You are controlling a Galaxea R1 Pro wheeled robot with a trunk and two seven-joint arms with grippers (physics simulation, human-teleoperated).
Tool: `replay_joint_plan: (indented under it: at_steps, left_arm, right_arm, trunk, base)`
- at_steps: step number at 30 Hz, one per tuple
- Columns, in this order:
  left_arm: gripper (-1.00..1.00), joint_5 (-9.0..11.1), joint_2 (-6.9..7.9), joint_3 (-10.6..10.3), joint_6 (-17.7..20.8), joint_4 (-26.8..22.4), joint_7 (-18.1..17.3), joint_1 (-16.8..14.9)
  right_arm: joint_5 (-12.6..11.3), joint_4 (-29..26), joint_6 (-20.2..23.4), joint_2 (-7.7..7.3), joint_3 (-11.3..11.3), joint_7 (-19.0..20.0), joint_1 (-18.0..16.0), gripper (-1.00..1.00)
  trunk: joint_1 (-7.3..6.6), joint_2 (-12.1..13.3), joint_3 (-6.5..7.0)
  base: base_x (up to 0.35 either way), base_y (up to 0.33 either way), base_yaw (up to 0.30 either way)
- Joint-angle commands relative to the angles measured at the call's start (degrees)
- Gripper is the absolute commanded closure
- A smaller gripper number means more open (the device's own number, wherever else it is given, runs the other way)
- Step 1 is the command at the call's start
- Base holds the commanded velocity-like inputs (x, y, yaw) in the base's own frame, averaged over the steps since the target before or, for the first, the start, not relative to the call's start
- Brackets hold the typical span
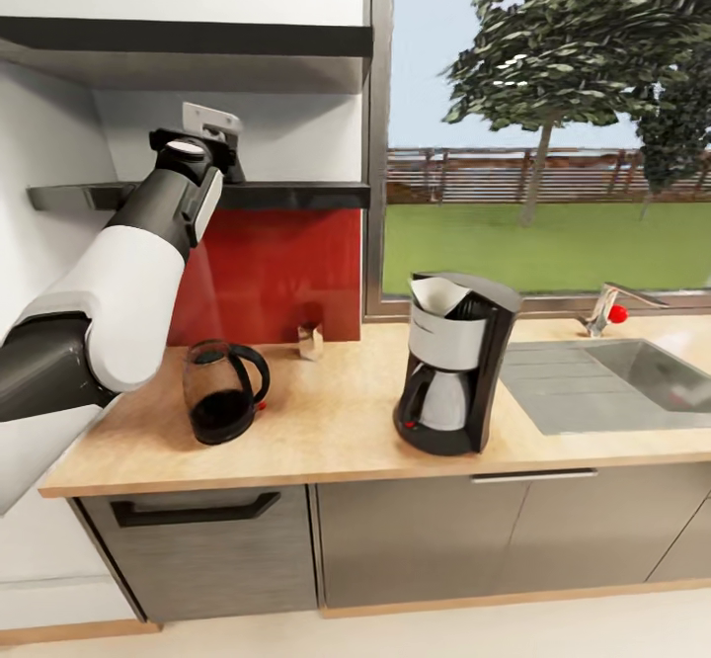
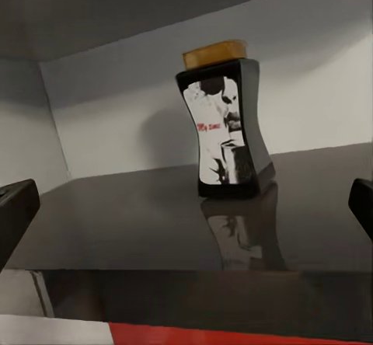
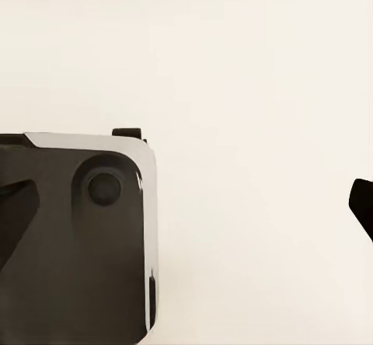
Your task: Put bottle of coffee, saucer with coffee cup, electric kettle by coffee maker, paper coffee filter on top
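The left gripper (image 2: 186,205) was spread wide at the thin glossy black wall shelf (image 2: 155,205), its 2 fingertips (image 2: 15,205) apart from the dark brown amber-lidded coffee bottle (image 2: 225,127) standing there, while the right gripper's (image 3: 186,205) state could not be told.

Coffee bottle (image 2: 227,131) upright on shelf (image 2: 155,221)
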Motion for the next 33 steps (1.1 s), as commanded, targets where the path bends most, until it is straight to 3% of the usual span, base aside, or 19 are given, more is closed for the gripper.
replay_joint_plan:
  at_steps: [1,14,23,33]
  left_arm:
    - [-1.00,-0.24,0.02,0.28,0.21,-0.05,-0.02,-0.05]
    - [-1.00,1.51,0.33,0.43,0.53,-0.24,-0.72,-0.10]
    - [-1.00,8.45,0.40,0.25,0.74,-0.30,-1.06,-0.26]
    - [-1.00,8.91,0.51,0.18,0.75,-2.53,-0.92,0.00]
  right_arm:
    - [0.02,0.05,-0.20,0.00,-0.05,-0.07,-0.04,-1.00]
    - [0.02,0.06,-0.29,0.00,-0.05,-0.08,-0.04,-1.00]
    - [0.02,0.06,-0.30,0.00,0.01,-0.08,-0.04,-1.00]
    - [0.02,0.06,-0.30,0.00,0.04,-0.08,-0.04,-1.00]
  trunk:
    - [0.07,-0.11,-0.12]
    - [0.07,-0.11,-0.12]
    - [0.07,-0.11,-0.12]
    - [0.07,-0.11,-0.12]
  base:
    - [0.312,0.114,0.000]
    - [0.083,0.031,0.000]
    - [0.000,0.000,0.000]
    - [0.010,0.000,0.000]
